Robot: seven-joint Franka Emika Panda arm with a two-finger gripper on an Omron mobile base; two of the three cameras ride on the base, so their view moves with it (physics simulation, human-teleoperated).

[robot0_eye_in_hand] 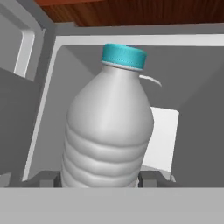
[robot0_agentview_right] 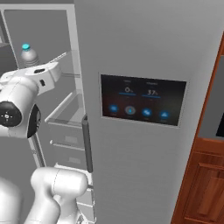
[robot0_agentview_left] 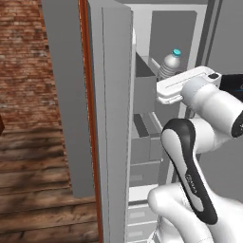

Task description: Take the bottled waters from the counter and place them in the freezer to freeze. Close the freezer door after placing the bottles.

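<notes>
A bottled water [robot0_eye_in_hand: 109, 131], clear with a blue cap, stands upright between my fingertips, and my gripper [robot0_eye_in_hand: 100, 179] is shut on its lower body. The same bottle [robot0_agentview_left: 170, 64] sits high inside the open freezer [robot0_agentview_left: 142, 99], just past my white hand. From the right base view the bottle [robot0_agentview_right: 28, 54] is at the upper left of the freezer [robot0_agentview_right: 57, 35], above white shelves and drawers. The freezer door [robot0_agentview_left: 116, 118] stands open, seen edge-on at the left. The counter is out of view.
The wider grey fridge door with its dark display panel [robot0_agentview_right: 144, 103] and vertical handle [robot0_agentview_right: 87, 144] is shut to the right. Reddish wood cabinets [robot0_agentview_right: 205, 183] stand further right. A brick wall [robot0_agentview_left: 23, 61] and wooden floor [robot0_agentview_left: 38, 190] lie left of the open door.
</notes>
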